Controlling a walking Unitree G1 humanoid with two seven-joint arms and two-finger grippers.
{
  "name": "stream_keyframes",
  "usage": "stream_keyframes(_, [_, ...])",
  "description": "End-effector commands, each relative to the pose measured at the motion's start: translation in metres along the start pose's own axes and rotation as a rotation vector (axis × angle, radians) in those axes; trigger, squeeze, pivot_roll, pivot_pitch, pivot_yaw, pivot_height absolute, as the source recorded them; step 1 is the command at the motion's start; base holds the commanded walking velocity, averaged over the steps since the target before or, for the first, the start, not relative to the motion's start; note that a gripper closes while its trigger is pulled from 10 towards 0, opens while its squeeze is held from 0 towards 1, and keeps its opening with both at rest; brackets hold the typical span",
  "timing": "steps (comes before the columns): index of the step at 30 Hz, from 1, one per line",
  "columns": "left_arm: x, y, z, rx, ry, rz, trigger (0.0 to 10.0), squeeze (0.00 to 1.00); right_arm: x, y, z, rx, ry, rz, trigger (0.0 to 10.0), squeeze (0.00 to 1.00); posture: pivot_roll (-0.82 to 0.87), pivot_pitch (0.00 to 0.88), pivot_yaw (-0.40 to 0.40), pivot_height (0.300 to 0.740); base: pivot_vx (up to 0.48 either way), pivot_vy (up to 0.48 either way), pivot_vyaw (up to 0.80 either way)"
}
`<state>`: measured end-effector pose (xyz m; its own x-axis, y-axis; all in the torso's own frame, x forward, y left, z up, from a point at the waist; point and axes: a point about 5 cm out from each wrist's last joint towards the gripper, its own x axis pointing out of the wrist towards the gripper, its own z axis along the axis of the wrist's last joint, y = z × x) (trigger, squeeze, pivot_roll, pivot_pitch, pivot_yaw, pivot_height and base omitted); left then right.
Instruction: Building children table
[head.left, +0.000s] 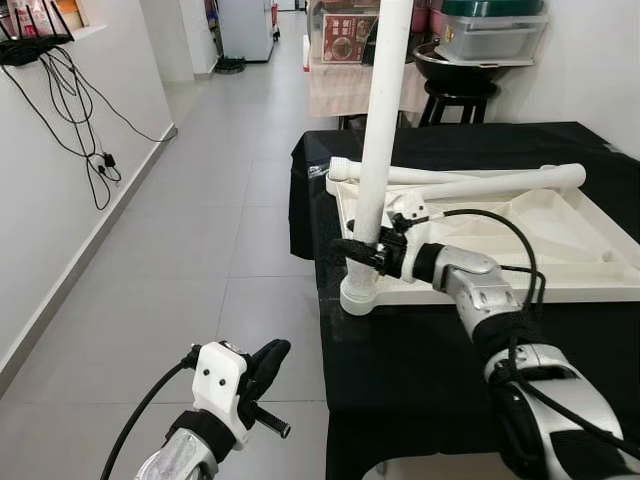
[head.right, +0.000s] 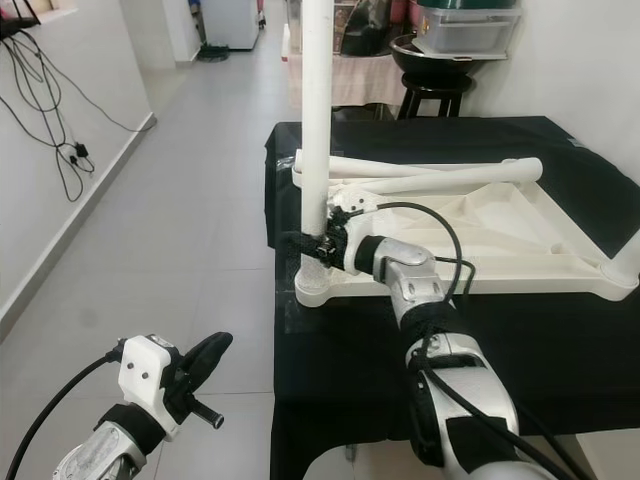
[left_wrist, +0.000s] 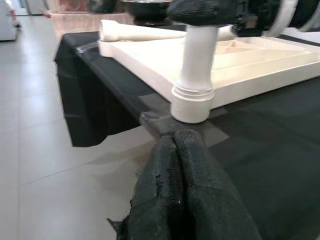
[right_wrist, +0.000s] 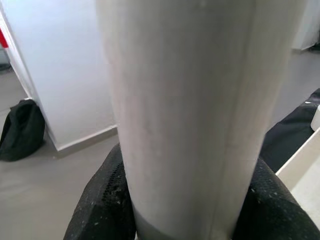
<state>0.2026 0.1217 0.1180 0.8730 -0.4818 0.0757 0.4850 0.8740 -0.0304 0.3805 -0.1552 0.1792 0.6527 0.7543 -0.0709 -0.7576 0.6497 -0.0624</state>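
Observation:
A white children's tabletop (head.left: 560, 245) lies upside down on a black-draped table (head.left: 420, 350). One white leg (head.left: 385, 120) stands upright in the near-left corner socket (head.left: 360, 296). My right gripper (head.left: 358, 250) is shut on that leg just above the socket; the leg (right_wrist: 200, 115) sits between its black fingers (right_wrist: 100, 210). Two more white legs (head.left: 470, 180) lie across the tabletop's far side. My left gripper (head.left: 262, 368) hovers at about table height, left of the table, fingers (left_wrist: 185, 195) pressed together and holding nothing, pointing toward the socket (left_wrist: 192, 102).
A tiled corridor (head.left: 230, 180) runs ahead on the left, with cables (head.left: 80, 120) hanging on the left wall. Behind the table stand a black stool (head.left: 460, 100) with a bowl and a plastic box (head.left: 495, 35).

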Motion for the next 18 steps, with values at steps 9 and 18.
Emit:
stream_keyframes(9, [-0.003,0.003,0.006,0.005,0.007,-0.012,10.0,0.00,-0.039,0.064,-0.109,0.230,0.223,-0.660,0.0,0.00,0.03,0.000,-0.012,0.740,0.000,0.000,0.00])
stream_keyframes(18, [0.001,0.005,0.008,-0.010,-0.003,-0.019,10.0,0.00,-0.009,0.082,-0.088,0.192,0.152,-0.625,10.0,0.00,0.02,0.000,0.007,0.740,0.000,0.000,0.00])
